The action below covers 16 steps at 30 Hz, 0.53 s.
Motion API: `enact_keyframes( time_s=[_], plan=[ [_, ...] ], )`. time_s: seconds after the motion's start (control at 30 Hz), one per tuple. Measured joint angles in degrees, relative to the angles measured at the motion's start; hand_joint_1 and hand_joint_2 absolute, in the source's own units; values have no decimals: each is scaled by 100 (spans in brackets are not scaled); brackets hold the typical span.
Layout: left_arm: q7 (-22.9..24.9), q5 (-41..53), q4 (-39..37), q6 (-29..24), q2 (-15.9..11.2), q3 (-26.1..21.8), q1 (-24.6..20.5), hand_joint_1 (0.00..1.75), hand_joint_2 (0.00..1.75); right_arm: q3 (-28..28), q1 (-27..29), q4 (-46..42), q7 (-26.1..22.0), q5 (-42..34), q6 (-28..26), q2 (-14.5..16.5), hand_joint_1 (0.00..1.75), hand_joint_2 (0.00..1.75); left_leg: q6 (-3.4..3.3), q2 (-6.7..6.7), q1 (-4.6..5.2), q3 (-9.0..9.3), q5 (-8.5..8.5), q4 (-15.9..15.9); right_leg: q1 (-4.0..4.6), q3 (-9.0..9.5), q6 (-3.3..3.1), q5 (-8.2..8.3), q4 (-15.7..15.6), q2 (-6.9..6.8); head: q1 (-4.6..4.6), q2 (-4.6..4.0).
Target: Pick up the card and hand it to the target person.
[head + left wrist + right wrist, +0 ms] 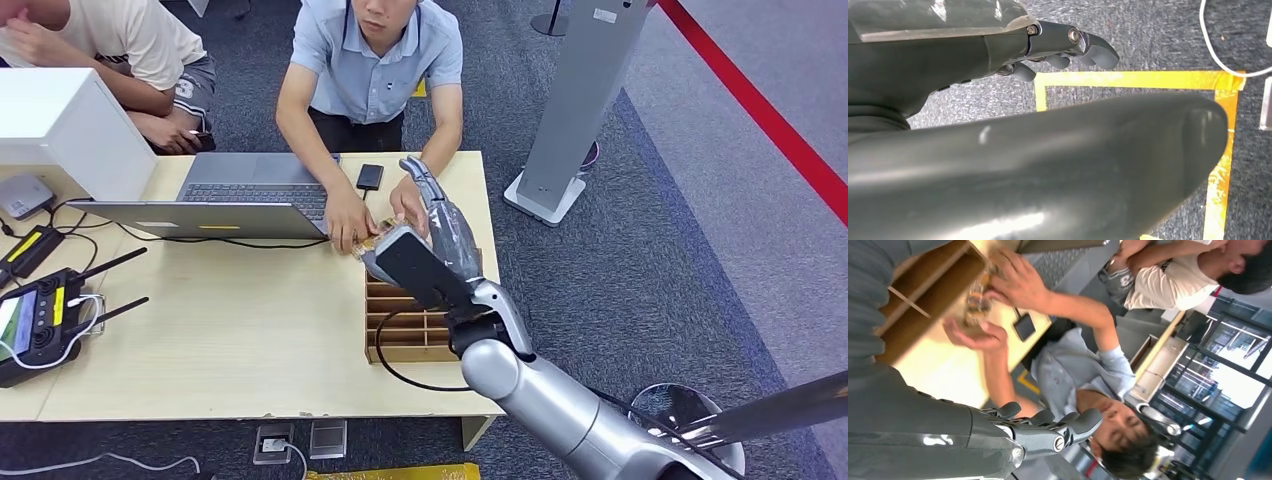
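the silver right arm (560, 395) reaches over the wooden divider box (415, 320), right hand (432, 205) spread and holding nothing; the person's hands (350, 222) hold the card (372, 243) at the box's far edge, its long axis too blurred to tell

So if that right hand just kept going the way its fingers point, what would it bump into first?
Probably the person's arm or upper body beyond the far end of the wooden organizer; the right hand points that way over the box. Depth is unclear, so it might pass above.
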<state>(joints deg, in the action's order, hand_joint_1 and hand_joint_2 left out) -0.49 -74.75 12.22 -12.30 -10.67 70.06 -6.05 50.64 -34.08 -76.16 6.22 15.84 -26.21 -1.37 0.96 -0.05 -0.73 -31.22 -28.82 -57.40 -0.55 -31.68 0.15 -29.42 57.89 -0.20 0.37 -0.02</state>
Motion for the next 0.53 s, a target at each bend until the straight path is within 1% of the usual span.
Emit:
enact_keyframes(
  time_s=[0.1,0.23,0.3,0.4,0.53],
  plan=[
    [-56,-69,0,-40,4,-23,10,0,0,-159,425,-449,-201,-681,201,-229,0,175,0,0,0,3,0,0,0,1,0,0,-3,0,-6,0],
    [-282,-247,0,-116,42,-132,32,0,0,-385,1078,-1009,-390,-1716,696,-596,0,175,0,0,0,2,-1,0,0,2,0,0,-4,-1,-5,0],
    [-316,-317,0,-169,72,-196,36,0,0,-463,1346,-1224,-440,-1996,847,-757,0,175,0,1,0,1,-2,0,0,2,0,0,-4,0,-7,0],
    [-318,-376,2,-263,126,-277,39,0,0,-547,1659,-1455,-459,-2279,927,-933,0,175,0,0,0,1,-2,0,0,3,0,0,-4,0,-5,0],
    [-320,-396,2,-267,190,-361,43,0,0,-622,1982,-1643,-550,-2544,920,-1074,0,175,0,0,0,1,-2,0,0,3,0,0,-4,0,-5,0]
  ],
)
